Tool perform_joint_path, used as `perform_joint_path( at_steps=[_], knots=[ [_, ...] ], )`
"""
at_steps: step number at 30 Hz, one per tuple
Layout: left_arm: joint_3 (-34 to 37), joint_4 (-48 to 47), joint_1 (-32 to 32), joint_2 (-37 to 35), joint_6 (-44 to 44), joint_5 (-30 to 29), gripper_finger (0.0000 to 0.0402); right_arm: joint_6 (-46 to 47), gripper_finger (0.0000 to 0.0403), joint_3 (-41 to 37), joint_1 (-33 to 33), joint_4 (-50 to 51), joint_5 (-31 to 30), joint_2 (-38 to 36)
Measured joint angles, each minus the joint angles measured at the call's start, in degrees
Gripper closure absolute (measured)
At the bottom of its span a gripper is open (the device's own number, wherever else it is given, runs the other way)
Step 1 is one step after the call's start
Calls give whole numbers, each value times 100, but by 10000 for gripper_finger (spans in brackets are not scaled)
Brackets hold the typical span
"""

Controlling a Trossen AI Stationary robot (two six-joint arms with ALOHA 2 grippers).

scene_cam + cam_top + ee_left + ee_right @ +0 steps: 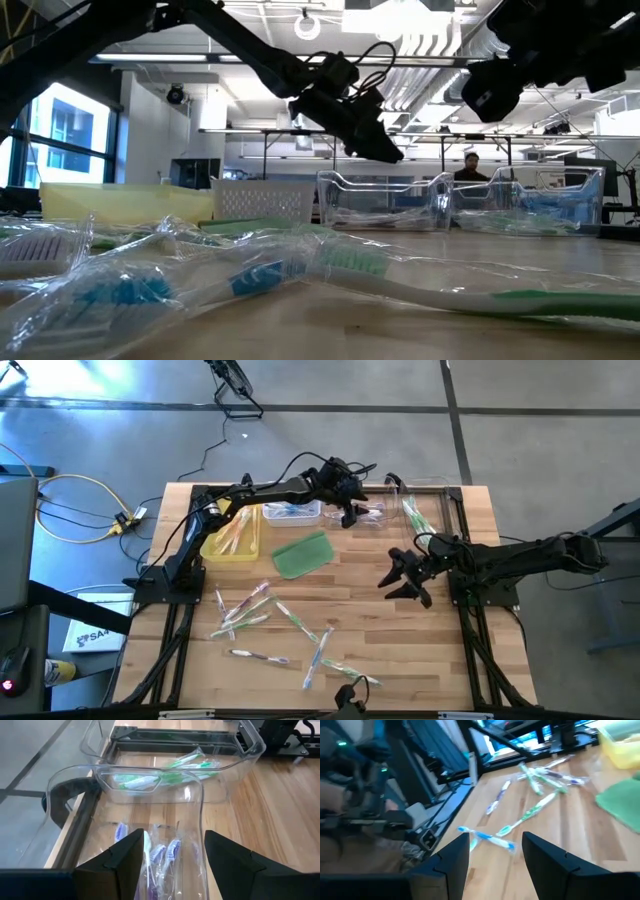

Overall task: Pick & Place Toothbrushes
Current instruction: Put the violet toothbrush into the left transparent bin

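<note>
The wooden table carries a yellow tray, a flat green pad and clear bins along its far edge. The left gripper hangs over a clear bin, jaws released and empty, purple toothbrushes lying in the bin below. The right gripper waits mid-table, jaws spread, holding nothing. Loose wrapped toothbrushes lie scattered on the near left part of the table; green ones rest in the farther bin
</note>
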State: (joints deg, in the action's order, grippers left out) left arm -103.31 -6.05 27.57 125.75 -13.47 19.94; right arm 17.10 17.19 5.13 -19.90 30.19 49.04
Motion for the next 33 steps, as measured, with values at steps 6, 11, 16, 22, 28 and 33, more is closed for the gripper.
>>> perform_joint_path(
  at_steps=[6, 11, 16, 22, 28, 33],
  knots=[
    [0, -144, 2, 0, -60, -3, 194, 68, 227, -1, 2, 4, -370, 0],
    [0, -9, -100, 0, -560, -6, 194, 92, 227, 0, 2, 2, -373, 0],
    [0, -16, -399, -47, -1182, 83, 194, 319, 227, 0, 1, -5, -780, 0],
    [-7, 109, -721, -63, -1379, 93, 194, 396, 227, 0, 0, -4, -910, 0],
    [4, 279, -914, -127, -1464, 95, 194, 417, 227, 0, 0, -6, -793, 2],
    [-6, 289, -1019, -486, -1666, 95, 194, 371, 227, -1, 0, -51, -762, 2]
  ],
)
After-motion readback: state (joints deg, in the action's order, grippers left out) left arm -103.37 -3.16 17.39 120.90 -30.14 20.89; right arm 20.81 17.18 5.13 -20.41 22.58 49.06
